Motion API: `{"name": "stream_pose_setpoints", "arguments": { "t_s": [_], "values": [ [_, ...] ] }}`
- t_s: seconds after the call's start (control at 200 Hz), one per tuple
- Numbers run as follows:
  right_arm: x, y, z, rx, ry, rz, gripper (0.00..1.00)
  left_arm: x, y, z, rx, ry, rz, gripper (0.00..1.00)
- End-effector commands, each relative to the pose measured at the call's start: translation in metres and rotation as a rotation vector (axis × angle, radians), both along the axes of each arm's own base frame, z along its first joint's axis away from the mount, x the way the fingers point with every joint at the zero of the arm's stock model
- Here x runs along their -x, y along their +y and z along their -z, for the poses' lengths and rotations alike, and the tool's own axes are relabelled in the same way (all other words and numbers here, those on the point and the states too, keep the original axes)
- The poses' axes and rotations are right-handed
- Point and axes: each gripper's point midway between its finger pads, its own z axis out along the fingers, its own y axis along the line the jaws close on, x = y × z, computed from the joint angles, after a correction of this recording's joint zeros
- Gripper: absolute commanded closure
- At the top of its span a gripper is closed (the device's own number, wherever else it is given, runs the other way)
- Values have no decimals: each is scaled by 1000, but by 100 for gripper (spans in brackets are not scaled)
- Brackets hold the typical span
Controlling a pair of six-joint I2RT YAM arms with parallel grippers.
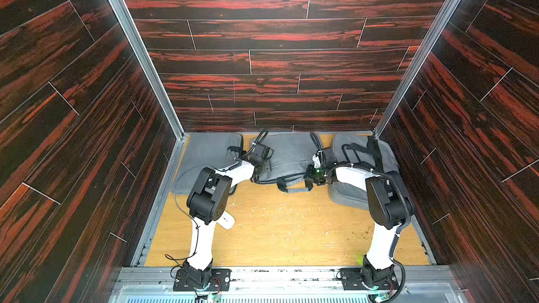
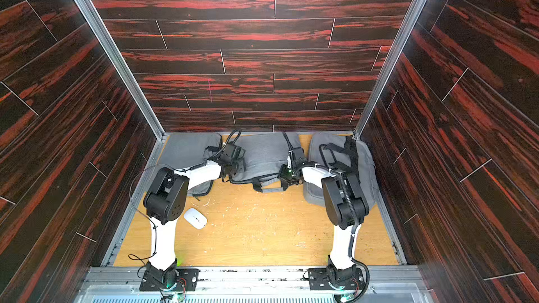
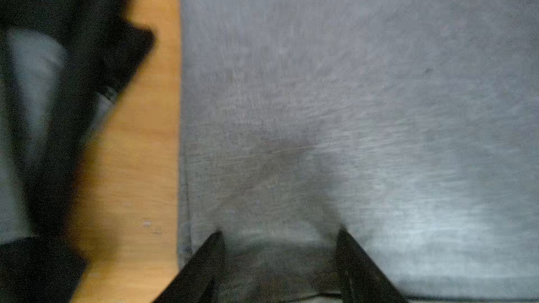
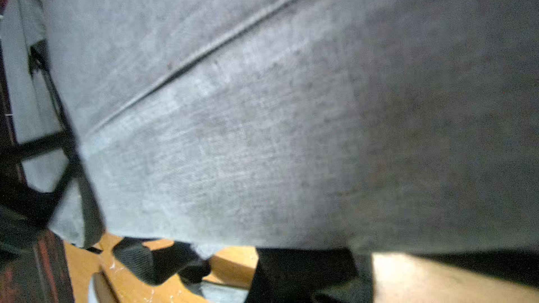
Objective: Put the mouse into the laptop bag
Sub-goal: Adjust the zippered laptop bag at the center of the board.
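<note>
Between two grey bags (image 2: 186,148), left pincer (image 3: 280,233) gapes on the laptop bag (image 2: 265,150), right pincer (image 2: 287,178) clenched; mouse (image 2: 195,218) beside left elbow (image 2: 166,193).

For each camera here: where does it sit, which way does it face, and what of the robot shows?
Top views: high over the near edge, facing down and back; left gripper, right gripper, their arms, laptop bag, mouse, table.
Left wrist: on the left arm, looking past its open fingers onto the laptop bag.
Right wrist: on the right arm, pressed close to the bag's fabric; gripper shut, barely visible.
Shared: both wrist views show that bag and the table.
</note>
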Motion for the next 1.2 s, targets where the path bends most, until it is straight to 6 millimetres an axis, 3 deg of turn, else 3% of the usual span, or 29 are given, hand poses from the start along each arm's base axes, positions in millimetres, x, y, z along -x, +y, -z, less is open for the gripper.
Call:
{"name": "stream_pose_setpoints", "arguments": {
  "t_s": [0.0,0.256,0.481,0.631,0.751,0.802,0.882,0.927,1.032,1.062,1.192],
  "values": [
    [-17,-5,3,2,-4,-7,100,61,8,58,-3,228,20,39],
    [-40,14,-18,-71,-39,-95,100,139,8,99,47,370,30,44],
    [-19,34,-68,-257,-101,-159,100,175,-20,90,67,392,100,45],
    [-7,39,-99,-320,-150,-197,100,184,-53,63,90,371,205,46],
    [8,38,-109,-358,-157,-202,100,193,-73,40,107,371,271,46],
    [19,32,-103,-345,-144,-184,100,194,-75,30,119,362,279,46],
    [38,16,-93,-284,-130,-140,79,190,-76,6,119,336,294,46],
    [49,8,-88,-253,-125,-120,73,188,-79,-10,126,315,308,46],
    [76,-7,-80,-222,-116,-86,66,180,-87,-36,133,288,338,46],
    [83,-10,-79,-220,-116,-78,65,176,-91,-55,154,253,350,46],
    [111,-22,-57,-206,-63,-40,59,165,-109,-84,204,204,390,45]
  ]
}}
